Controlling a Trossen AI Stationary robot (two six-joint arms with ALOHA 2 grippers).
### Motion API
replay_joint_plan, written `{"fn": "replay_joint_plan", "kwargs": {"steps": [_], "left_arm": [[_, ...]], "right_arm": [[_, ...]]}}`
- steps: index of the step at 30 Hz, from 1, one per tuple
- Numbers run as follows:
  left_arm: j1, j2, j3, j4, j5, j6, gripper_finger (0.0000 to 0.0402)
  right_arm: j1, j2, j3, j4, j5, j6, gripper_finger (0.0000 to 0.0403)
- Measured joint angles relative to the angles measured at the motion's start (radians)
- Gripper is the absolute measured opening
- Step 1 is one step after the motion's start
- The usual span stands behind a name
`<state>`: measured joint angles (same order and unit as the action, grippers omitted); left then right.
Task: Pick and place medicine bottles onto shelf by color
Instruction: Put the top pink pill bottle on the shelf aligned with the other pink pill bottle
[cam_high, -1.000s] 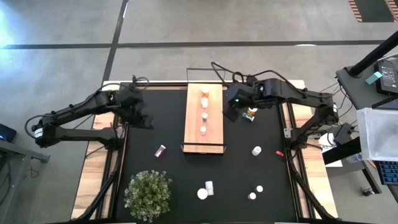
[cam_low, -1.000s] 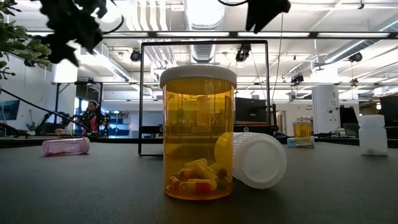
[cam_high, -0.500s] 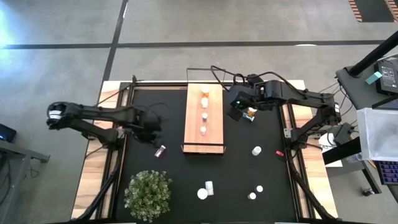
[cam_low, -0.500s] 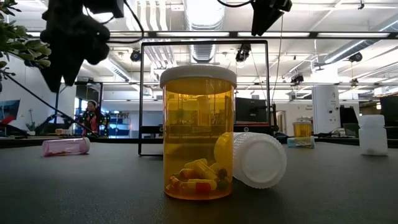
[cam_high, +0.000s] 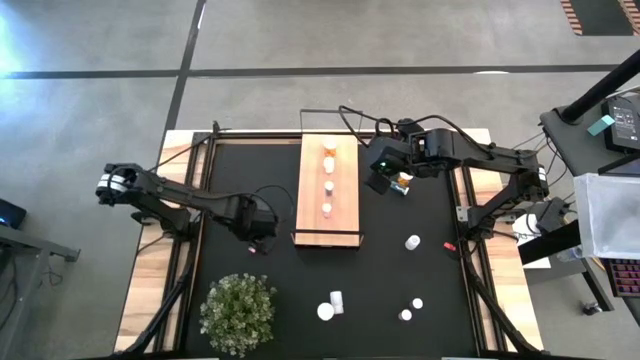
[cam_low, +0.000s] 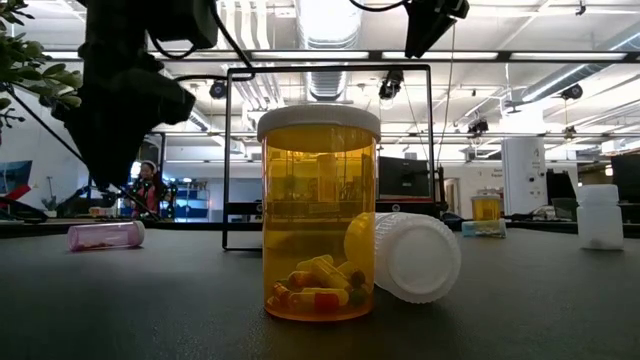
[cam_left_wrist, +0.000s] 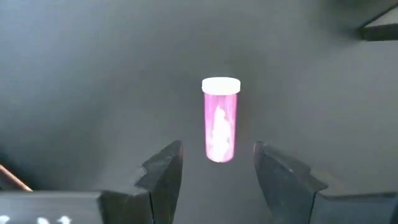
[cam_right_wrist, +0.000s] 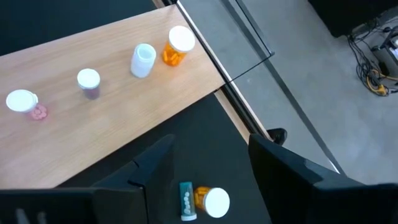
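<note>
Medicine bottles are split between the shelf (cam_high: 328, 190) and the black mat (cam_high: 400, 275) on the counter. Shelf carries four upright in a row, seen from the right wrist: orange one with white cap (cam_right_wrist: 178, 46), pale white one (cam_right_wrist: 143, 60), a small dark-tinted one with white cap (cam_right_wrist: 89, 83), and a pink-tinted one holding pinkish pills (cam_right_wrist: 25, 104). Pink bottle (cam_left_wrist: 219, 119) lies on its side on the mat near the shelf's front left corner, white cap on, whitish contents visible through the wall. Left claw (cam_left_wrist: 217, 168) hangs right over it, fingers spread with the bottle's base end between them, not gripping. Right claw (cam_right_wrist: 208, 162) hovers just right of the shelf's far half, fingers spread and empty; below it an orange bottle (cam_right_wrist: 208, 200) lies on the mat with a small teal-labelled item touching it. Low view: big amber bottle (cam_low: 319, 211) stands upright, white lid on, a handful of yellow and red capsules at the bottom; a white bottle (cam_low: 400, 256) lies on its side touching it, white cap facing the camera. White bottle (cam_low: 600, 216) stands at the far right. More white-capped ones (cam_high: 411, 308) sit on the front right of the mat, contents too small to tell. Potted plant (cam_high: 238, 312) at front left.
</note>
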<state>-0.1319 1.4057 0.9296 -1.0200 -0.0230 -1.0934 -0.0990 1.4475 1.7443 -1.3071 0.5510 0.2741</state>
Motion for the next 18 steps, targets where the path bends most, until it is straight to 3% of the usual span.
{"fn": "replay_joint_plan", "kwargs": {"steps": [7, 18], "left_arm": [[-0.008, 0.052, -0.014, 0.032, -0.005, 0.001, 0.0180], [-0.015, 0.057, -0.136, 0.175, 0.040, -0.005, 0.0180]], "right_arm": [[0.000, 0.000, 0.000, -0.008, 0.000, 0.001, 0.0196], [0.000, 0.000, 0.000, -0.029, 0.000, 0.004, 0.0196]]}}
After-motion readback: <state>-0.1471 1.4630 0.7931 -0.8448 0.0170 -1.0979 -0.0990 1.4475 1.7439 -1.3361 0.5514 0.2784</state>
